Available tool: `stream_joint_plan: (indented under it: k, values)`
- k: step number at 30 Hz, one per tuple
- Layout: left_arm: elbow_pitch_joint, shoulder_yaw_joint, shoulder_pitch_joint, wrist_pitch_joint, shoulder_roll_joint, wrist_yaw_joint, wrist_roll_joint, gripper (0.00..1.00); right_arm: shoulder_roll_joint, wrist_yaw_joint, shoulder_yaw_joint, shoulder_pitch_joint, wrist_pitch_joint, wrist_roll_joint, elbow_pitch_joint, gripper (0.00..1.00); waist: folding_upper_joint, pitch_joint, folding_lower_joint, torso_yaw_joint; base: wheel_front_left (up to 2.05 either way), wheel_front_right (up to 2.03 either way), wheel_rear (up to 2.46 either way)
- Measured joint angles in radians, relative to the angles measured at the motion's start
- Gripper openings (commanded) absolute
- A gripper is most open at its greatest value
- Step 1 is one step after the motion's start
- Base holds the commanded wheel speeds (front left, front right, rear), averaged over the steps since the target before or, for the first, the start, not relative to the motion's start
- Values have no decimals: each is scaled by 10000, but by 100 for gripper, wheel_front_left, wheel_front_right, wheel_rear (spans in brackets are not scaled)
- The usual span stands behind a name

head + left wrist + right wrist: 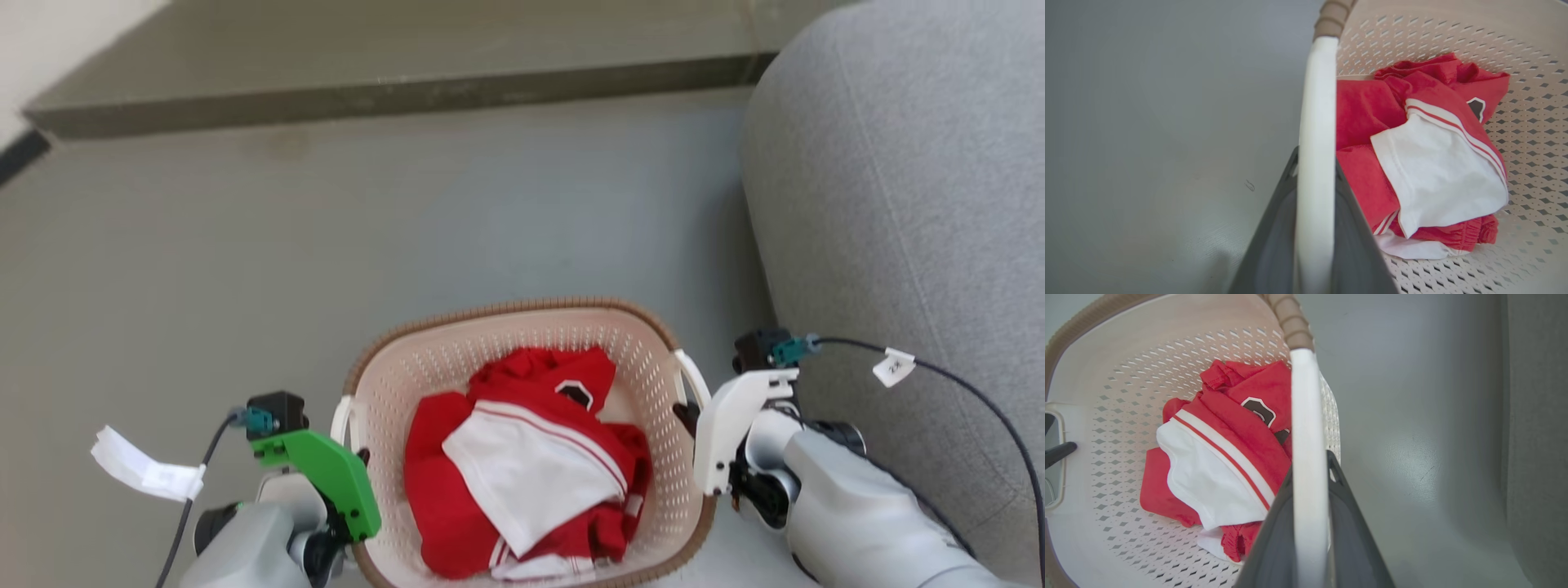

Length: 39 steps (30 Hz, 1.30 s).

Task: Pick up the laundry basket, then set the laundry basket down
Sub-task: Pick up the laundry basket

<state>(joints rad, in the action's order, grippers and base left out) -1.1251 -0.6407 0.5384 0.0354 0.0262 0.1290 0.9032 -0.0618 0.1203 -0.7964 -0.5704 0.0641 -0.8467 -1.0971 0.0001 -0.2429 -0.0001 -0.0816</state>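
The cream perforated plastic laundry basket [506, 309] sits at six o'clock, left gripper [1316, 160] and right gripper [1310, 465] each clamped on a white side handle [1317, 102]; raise both evenly (loose red-and-white clothes [531, 474] inside); mind the grey upholstered sofa [898, 204] at three o'clock.

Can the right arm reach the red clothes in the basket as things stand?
Probably not: the right pincer is clamped on the right handle of the laundry basket, so it would have to let go first. Otherwise the red clothes lie uncovered in the open top.
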Motion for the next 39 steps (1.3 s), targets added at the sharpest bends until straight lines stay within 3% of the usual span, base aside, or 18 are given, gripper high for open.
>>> stream_joint_plan:
  k: [16, 39]
  values:
    - [-33, -290, -687, 433, -13, 0, 318, 0, -2, -6, -468, 660, 330, -456, -40, 0, 0, 1727, 0, -52, 0, 0, 0]
    - [-59, -564, -715, 976, 8, -2, 715, 0, -21, -69, -838, 678, 642, -878, -153, 0, 0, 1909, 0, -96, 0, 0, 0]
